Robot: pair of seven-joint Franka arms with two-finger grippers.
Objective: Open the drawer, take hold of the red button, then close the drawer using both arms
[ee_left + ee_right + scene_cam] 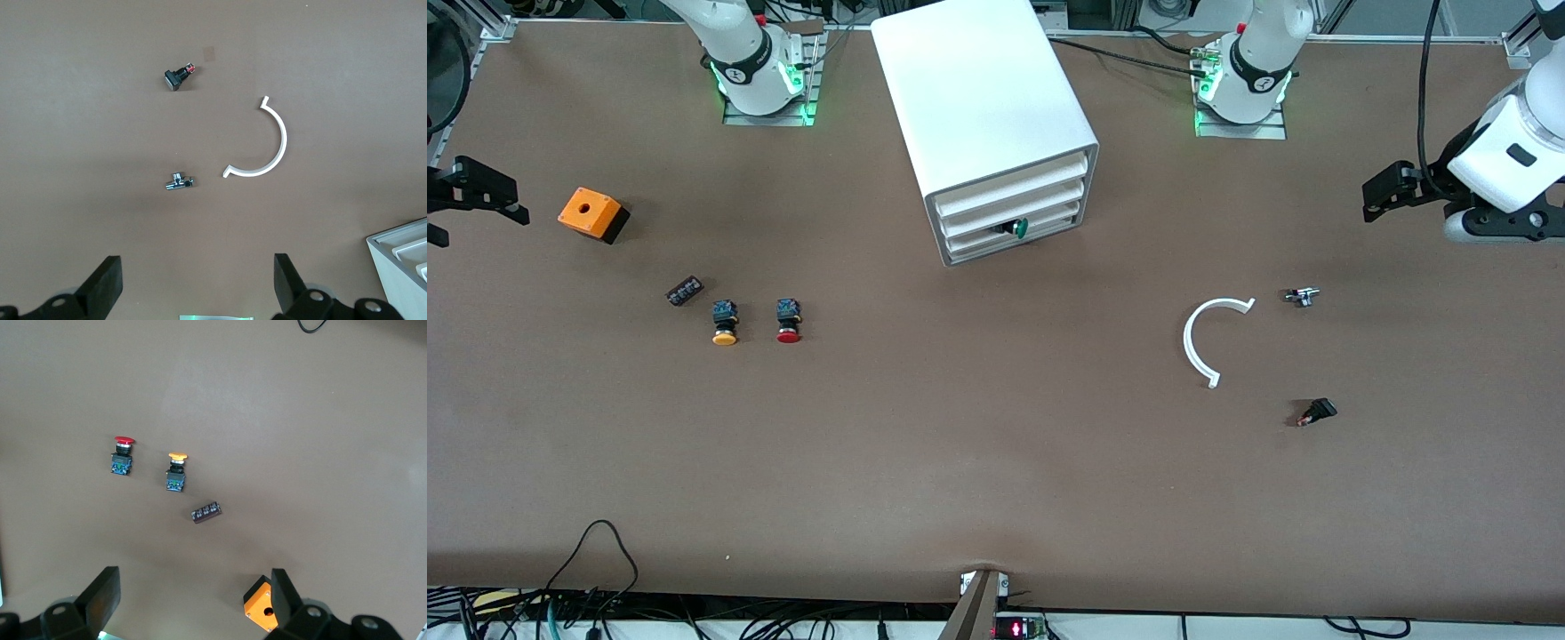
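Observation:
The white cabinet [996,107] stands at the middle of the table near the arms' bases. Its stacked white tray drawers [1014,188] all sit pushed in; the lower one carries a green knob [1021,228]. The red-capped button [789,322] lies on the table toward the right arm's end, beside a yellow-capped button [725,324]; it also shows in the right wrist view [122,455]. My right gripper [476,213] [193,600] hangs open and empty over that table end. My left gripper [1371,200] [198,287] hangs open and empty over the left arm's end.
An orange box [592,214] and a small black terminal block [684,291] lie near the buttons. Toward the left arm's end lie a white plastic arc [1209,338], a small metal part [1302,296] and a small black switch [1316,412]. A corner of the cabinet [400,260] shows in the left wrist view.

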